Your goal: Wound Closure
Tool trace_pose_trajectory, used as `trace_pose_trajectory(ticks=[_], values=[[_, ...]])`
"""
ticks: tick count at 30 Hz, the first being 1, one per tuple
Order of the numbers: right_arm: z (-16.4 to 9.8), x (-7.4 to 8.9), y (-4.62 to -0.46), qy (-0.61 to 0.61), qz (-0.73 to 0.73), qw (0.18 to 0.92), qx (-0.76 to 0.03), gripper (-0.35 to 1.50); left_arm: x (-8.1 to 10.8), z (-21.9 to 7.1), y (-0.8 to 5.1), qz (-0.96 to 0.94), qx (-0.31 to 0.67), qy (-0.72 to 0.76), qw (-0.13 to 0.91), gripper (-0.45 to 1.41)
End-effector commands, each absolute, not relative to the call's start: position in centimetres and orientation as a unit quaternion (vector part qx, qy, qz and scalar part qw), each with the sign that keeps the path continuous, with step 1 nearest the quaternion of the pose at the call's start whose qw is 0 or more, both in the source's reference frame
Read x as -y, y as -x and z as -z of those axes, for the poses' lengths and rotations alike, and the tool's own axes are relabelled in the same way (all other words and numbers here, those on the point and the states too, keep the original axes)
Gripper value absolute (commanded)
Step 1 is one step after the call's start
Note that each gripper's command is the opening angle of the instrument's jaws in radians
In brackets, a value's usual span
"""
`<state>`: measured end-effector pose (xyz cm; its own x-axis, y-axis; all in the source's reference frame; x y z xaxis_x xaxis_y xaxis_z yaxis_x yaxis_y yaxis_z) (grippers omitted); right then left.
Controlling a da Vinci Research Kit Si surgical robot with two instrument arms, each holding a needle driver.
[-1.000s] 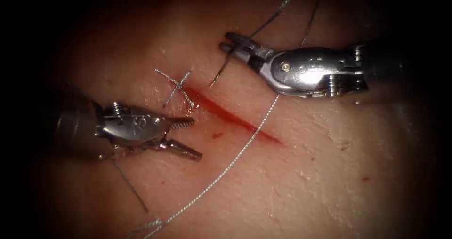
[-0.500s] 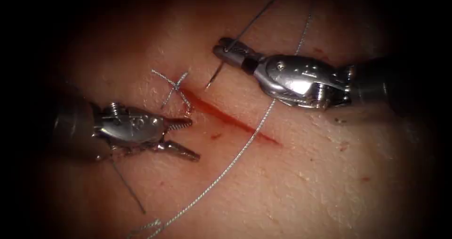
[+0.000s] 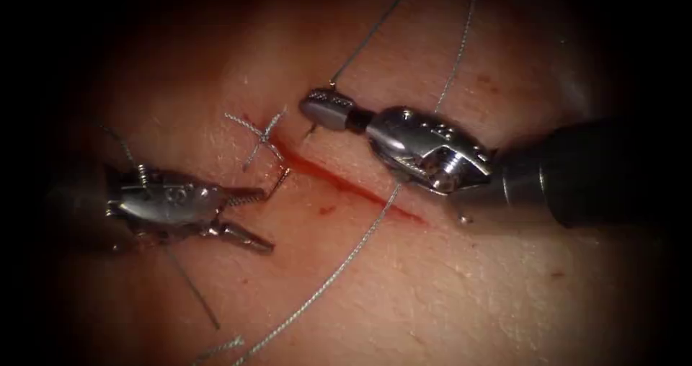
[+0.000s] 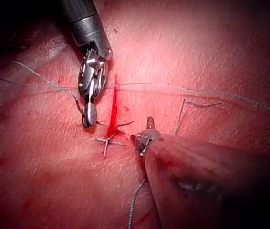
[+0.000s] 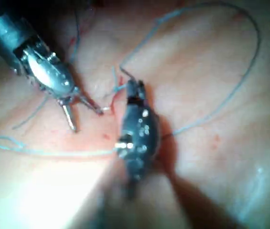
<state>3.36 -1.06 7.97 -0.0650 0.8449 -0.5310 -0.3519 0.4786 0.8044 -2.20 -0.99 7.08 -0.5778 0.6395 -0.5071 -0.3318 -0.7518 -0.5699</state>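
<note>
The cut (image 3: 353,186) runs down to the right across the tissue (image 3: 447,287), wet with red fluid. A tied stitch (image 3: 258,132) with crossed thread ends closes its upper end. My right tool (image 3: 324,110) is shut on the needle (image 3: 360,45) near its thread end. The needle has entered just right of the cut's upper end; its point sticks out left of the cut. My left tool (image 3: 265,218) stands open left of the cut, holding nothing. The right wrist view has the right tool (image 5: 135,88) beside the open left tool (image 5: 86,120).
The long thread (image 3: 339,265) trails from the upper right, passes under the right tool, crosses the cut and runs off at the lower left. A short dark thread end (image 3: 194,290) lies below the left tool. The right arm's shaft (image 3: 591,171) lies over the tissue at right.
The right tool has carried the needle left and down, driving its point out through the tissue left of the cut. The left tool has drifted slightly left and down, still open.
</note>
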Motion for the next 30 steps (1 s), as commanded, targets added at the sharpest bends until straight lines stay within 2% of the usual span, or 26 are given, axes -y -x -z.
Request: trace_pose_trajectory(ticks=[1,6,12,14,15,16,18,20,24,30], values=[[-8.02,1.17,-3.48,-0.242,-0.468,0.640,-0.559,-0.35,1.05,-7.16,2.25,-0.862,0.213,0.363,0.281,0.34],[-8.06,1.32,-3.54,-0.307,-0.479,0.622,-0.538,-0.35,1.08,-7.16,2.17,-0.863,0.212,0.364,0.278,0.34],[-8.06,1.35,-3.54,-0.306,-0.487,0.613,-0.541,-0.35,1.10,-7.17,2.14,-0.864,0.212,0.364,0.276,0.32],[-8.05,1.29,-3.52,-0.303,-0.491,0.609,-0.544,0.34,1.10,-7.17,2.15,-0.864,0.212,0.364,0.277,0.32],[-8.05,1.23,-3.46,-0.304,-0.495,0.606,-0.543,0.81,1.10,-7.17,2.15,-0.864,0.212,0.364,0.277,0.32],[-8.05,1.17,-3.39,-0.298,-0.491,0.610,-0.546,0.99,1.10,-7.18,2.15,-0.864,0.212,0.364,0.277,0.32],[-8.06,1.13,-3.35,-0.289,-0.491,0.616,-0.544,1.20,1.10,-7.18,2.16,-0.867,0.207,0.367,0.267,0.32],[-8.07,1.09,-3.26,-0.283,-0.487,0.624,-0.542,1.30,1.11,-7.19,2.18,-0.873,0.196,0.371,0.248,0.32],[-8.03,1.03,-3.18,-0.286,-0.481,0.627,-0.542,1.30,1.13,-7.21,2.20,-0.878,0.188,0.374,0.233,0.32],[-7.87,0.95,-3.08,-0.295,-0.463,0.632,-0.547,1.30,1.11,-7.22,2.28,-0.892,0.138,0.402,0.154,0.32]])
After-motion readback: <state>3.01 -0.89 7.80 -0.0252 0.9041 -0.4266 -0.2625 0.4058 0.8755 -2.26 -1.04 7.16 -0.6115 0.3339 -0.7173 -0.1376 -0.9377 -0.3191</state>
